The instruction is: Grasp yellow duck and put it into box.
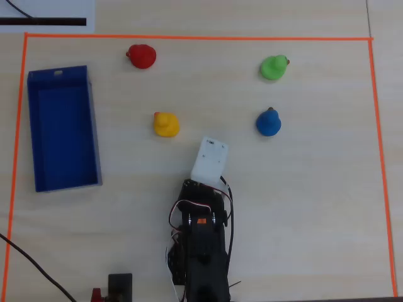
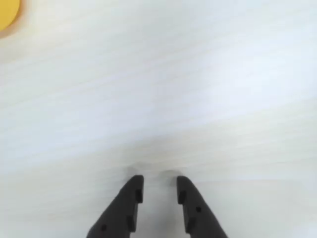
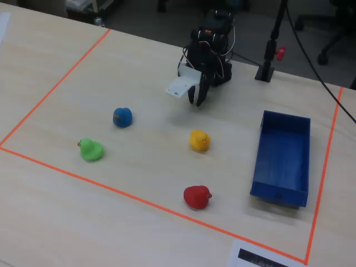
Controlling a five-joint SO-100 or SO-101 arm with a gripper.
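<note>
The yellow duck stands on the pale wooden table, left of and a little beyond the arm in the overhead view; it also shows in the fixed view and only as a yellow edge at the top left corner of the wrist view. The dark blue box lies empty at the left in the overhead view and at the right in the fixed view. My gripper is open a little and empty, just above bare table, apart from the duck. In the fixed view it points down beside its white camera mount.
A red duck, a green duck and a blue duck stand apart on the table. Orange tape frames the work area. A black stand with a red clamp is beside the arm.
</note>
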